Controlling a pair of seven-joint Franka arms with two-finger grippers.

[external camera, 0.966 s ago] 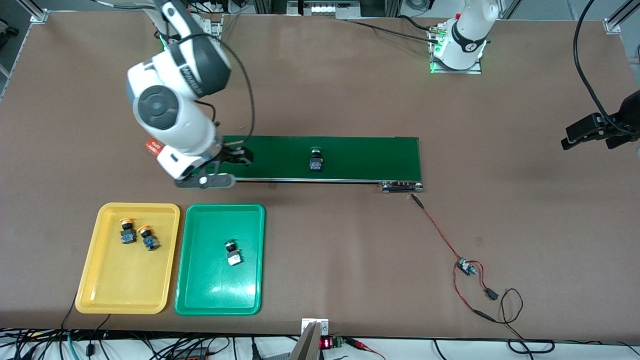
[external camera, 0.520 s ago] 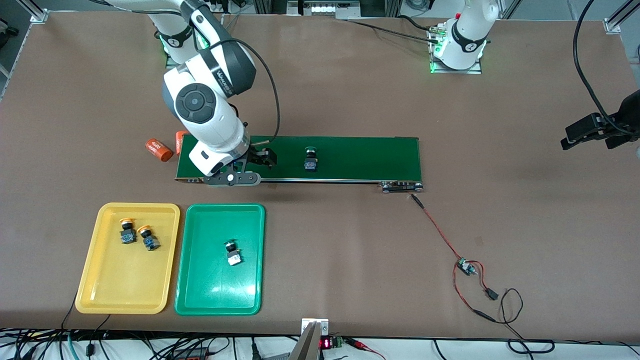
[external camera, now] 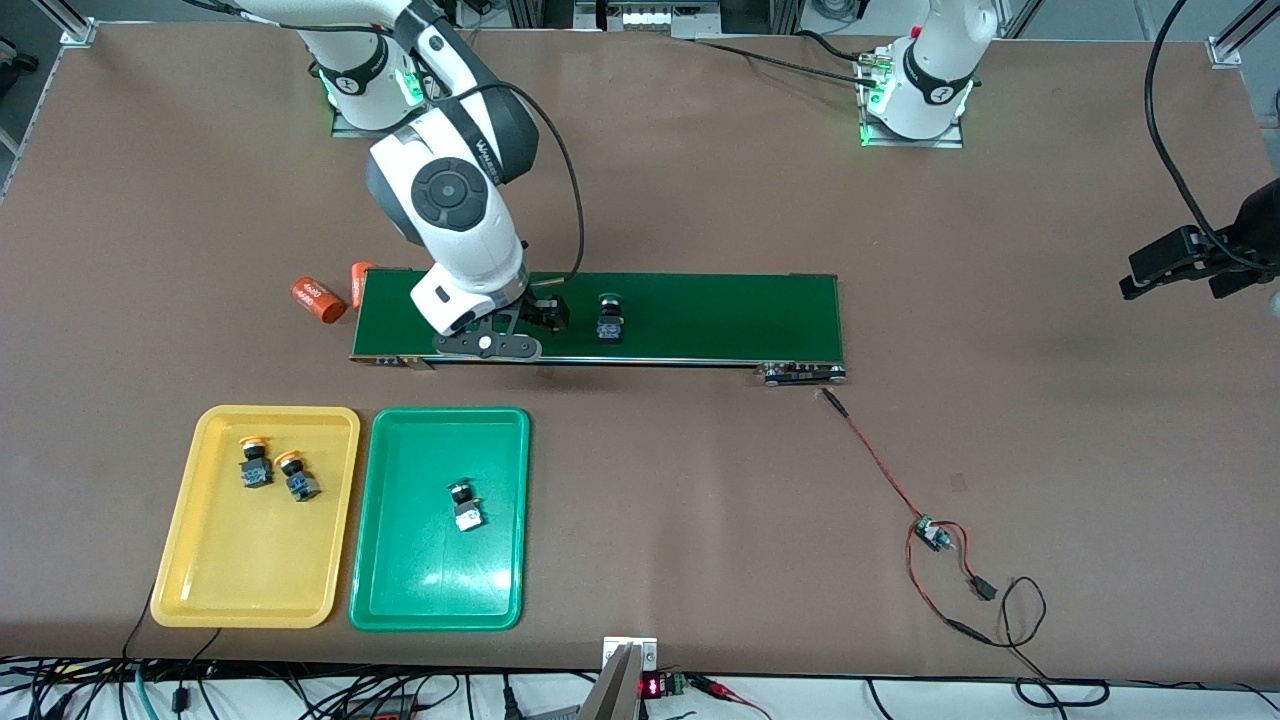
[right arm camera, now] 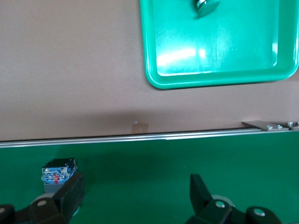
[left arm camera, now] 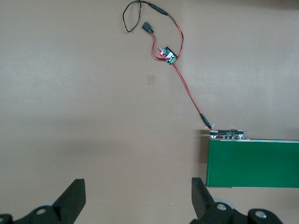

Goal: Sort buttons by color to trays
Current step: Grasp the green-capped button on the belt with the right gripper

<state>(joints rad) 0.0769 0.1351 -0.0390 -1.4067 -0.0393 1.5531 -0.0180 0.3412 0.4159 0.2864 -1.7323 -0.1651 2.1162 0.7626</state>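
Observation:
A green-capped button [external camera: 608, 320] [right arm camera: 58, 171] lies on the dark-green belt [external camera: 720, 318]. My right gripper [external camera: 515, 322] [right arm camera: 135, 181] hangs open low over the belt, and the button sits just outside one of its fingers [right arm camera: 70, 191]. The yellow tray [external camera: 250, 570] holds two yellow-capped buttons [external camera: 253, 462] [external camera: 298, 477]. The green tray [external camera: 430, 580] [right arm camera: 210, 51] beside it holds one green-capped button [external camera: 463, 505]. My left gripper [left arm camera: 138, 183] waits open and empty, high over bare table next to the belt's end at the left arm's end.
Two orange cylinders [external camera: 312, 298] [external camera: 358, 283] lie at the belt's end toward the right arm's end. A red wire runs from the belt's other end to a small circuit board [external camera: 932, 535] [left arm camera: 167, 55]. Cables line the table edge nearest the front camera.
My right arm has swung along the belt toward the button, still open. The button has ridden the belt toward the right arm's end. The left arm has not moved.

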